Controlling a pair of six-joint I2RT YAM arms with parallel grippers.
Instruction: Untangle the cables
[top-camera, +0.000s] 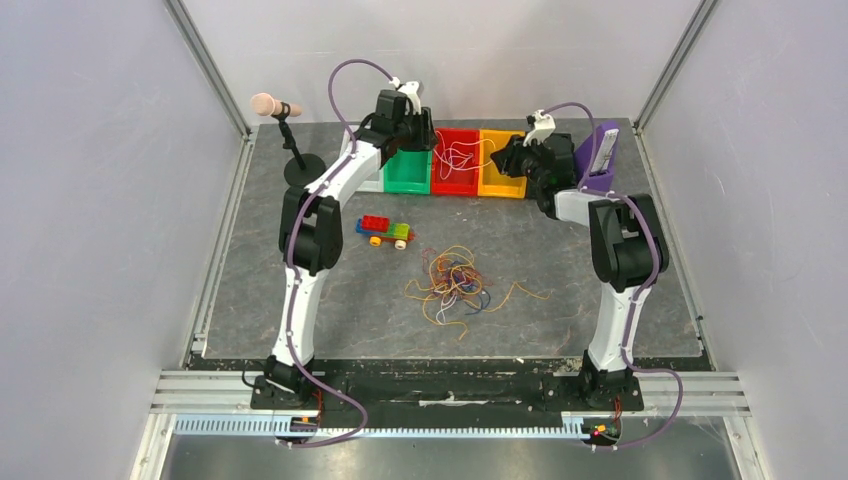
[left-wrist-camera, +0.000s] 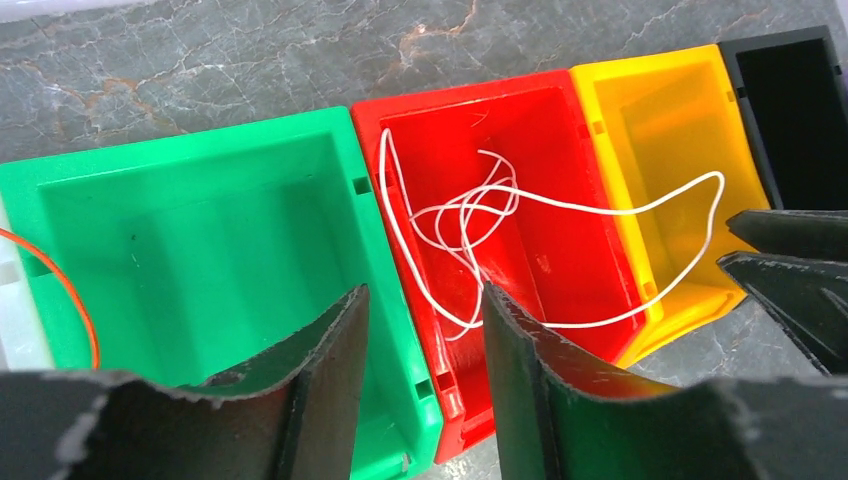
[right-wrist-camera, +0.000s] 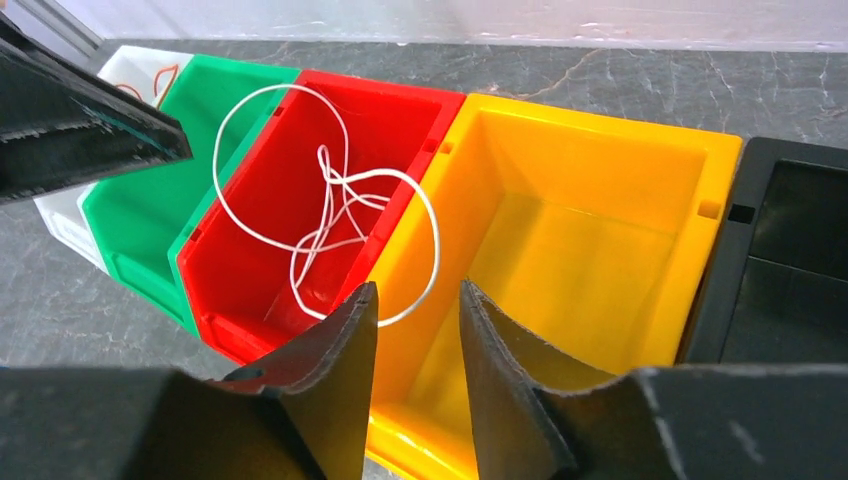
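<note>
Above the red bin's edge and the yellow bin, my left hand (left-wrist-camera: 425, 330) and right hand (right-wrist-camera: 418, 330) hang parted and empty; a white cable (left-wrist-camera: 470, 215) lies inside the red bin. Next, I judge, my left hand closes on the white cable.

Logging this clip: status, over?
Left gripper open, right gripper open, both empty. White cable in red bin, loop into yellow bin. Tangle on table, toy car nearby.

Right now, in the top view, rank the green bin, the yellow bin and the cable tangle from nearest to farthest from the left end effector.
From the left end effector:
1. Green bin, just under it in the back row.
2. Yellow bin, further right along that row.
3. Cable tangle, mid-table, toward the arm bases.
</note>
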